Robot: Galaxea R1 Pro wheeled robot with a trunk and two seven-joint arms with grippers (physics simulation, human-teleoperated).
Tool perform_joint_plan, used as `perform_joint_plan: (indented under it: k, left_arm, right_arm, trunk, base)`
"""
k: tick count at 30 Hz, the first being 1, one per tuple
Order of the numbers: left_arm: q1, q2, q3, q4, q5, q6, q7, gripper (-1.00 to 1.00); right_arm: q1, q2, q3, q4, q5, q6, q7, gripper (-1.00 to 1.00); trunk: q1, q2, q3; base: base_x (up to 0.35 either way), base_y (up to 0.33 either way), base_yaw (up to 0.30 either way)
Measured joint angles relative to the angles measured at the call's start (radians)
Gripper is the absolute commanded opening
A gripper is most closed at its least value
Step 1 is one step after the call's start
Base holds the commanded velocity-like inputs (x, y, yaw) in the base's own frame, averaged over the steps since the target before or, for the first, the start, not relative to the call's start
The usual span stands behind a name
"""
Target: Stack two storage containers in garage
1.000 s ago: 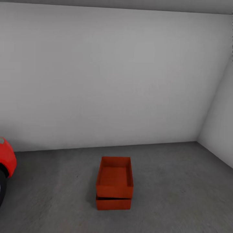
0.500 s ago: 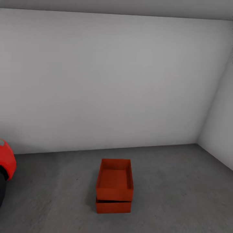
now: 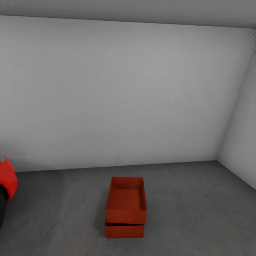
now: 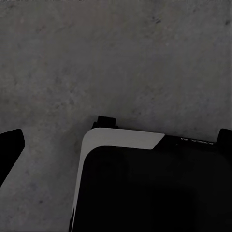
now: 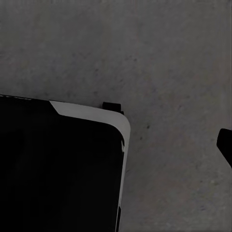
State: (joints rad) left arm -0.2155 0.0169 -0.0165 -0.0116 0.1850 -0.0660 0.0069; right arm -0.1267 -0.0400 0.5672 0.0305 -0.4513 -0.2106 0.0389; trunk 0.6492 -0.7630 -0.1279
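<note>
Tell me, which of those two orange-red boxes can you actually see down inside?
The upper container: its open top shows a bare bottom. It sits slightly askew on the lower container, which rests on the grey floor and shows just its front wall.

Robot base (image 4: 154,188): black body, rounded corner, pale grey-white edge band; small black tabs at rim. Black finger tip (image 4: 8,150) at frame edge.

Two orange-red containers sit stacked, one upper container (image 3: 126,202) on one lower container (image 3: 124,230). One red car (image 3: 7,181) shows partly. Two white walls meet at one corner.
</note>
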Motion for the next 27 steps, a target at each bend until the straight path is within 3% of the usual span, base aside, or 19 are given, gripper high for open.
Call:
perform_joint_plan:
  k: [27]
  left_arm:
    - [0.000, 0.000, 0.000, 0.000, 0.000, 0.000, 0.000, 1.00]
  right_arm:
    - [0.000, 0.000, 0.000, 0.000, 0.000, -0.002, 0.000, 1.00]
  trunk:
    - [0.000, 0.000, 0.044]
  base:
    - [0.000, 0.000, 0.000]
